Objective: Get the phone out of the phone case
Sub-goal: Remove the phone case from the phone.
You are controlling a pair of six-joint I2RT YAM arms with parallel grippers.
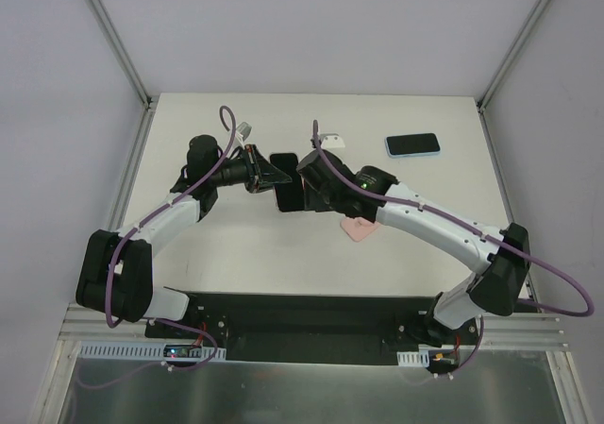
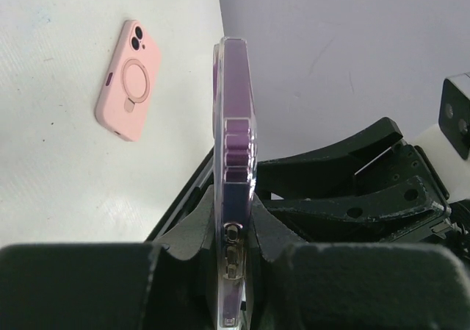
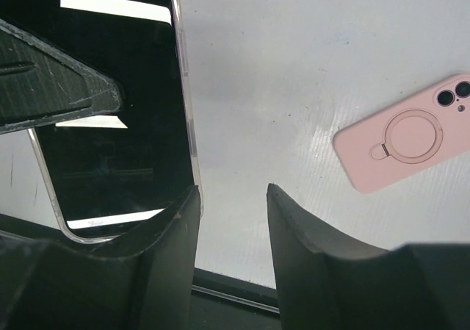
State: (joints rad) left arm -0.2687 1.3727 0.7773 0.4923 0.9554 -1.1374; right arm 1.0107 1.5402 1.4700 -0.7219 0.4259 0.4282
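One firm grasp only, by the left tool [image 1: 267, 173]: clenched on the phone [image 1: 286, 180], fingers [image 2: 191, 234] pressing its two faces, seen edge-on from the left wrist. Over the middle of the table [image 1: 236, 245], screen dark, seated inside the clear case [image 2: 236, 73], purple showing through the rim. Met from the other side by the right tool [image 1: 304, 186]: released, fingers [image 3: 161, 256] apart, bare table between them, one touching the long edge of the case. Flat on the table beside the right arm: a pink case [image 1: 359, 228] with a ring on its back. Farther back and right, well apart: a blue-rimmed phone [image 1: 412, 145].
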